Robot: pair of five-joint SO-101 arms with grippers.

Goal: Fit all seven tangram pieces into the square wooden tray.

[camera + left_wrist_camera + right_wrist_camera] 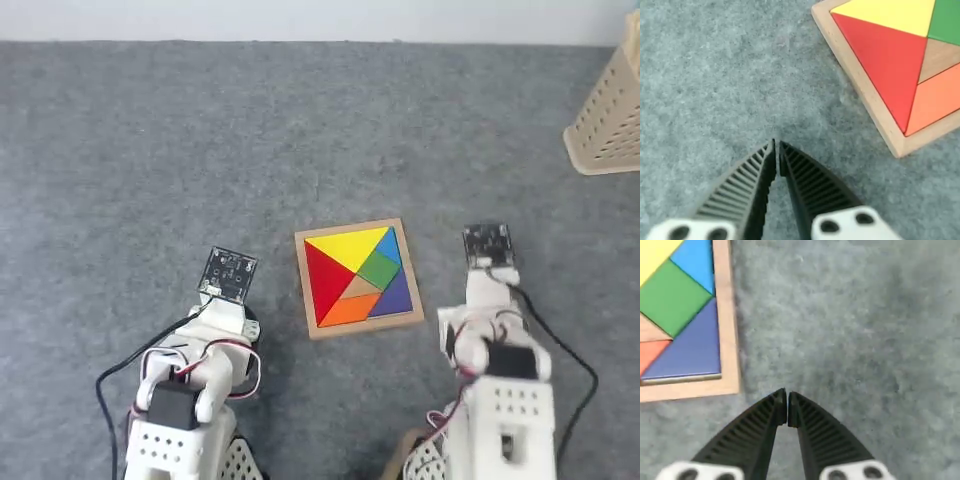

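Centrally, on the grey felt surface point(150, 140), the square wooden tray point(366, 329) lies slightly turned, between the two arms. Seven tangram pieces sit flush inside it and fill the square:
- a yellow triangle point(350, 248) along the far edge
- a red triangle point(325, 280) along the edge nearest the left arm
- a green square point(379, 268)
- a light blue triangle point(389, 243) in the far corner nearest the right arm
- a violet piece point(395, 295)
- an orange piece point(350, 310) along the near edge
- a pale wooden triangle point(358, 287) in the middle

The left gripper point(776, 150) is clenched on nothing, its ribbed tips over bare felt near the tray rim point(864, 82) beside the red triangle point(885, 65). The right gripper point(786, 397) is likewise clenched and empty, just beside the rim point(726, 315) near the violet piece point(690, 350). A beige perforated basket point(610, 110) stands at the far edge, well apart from the tray
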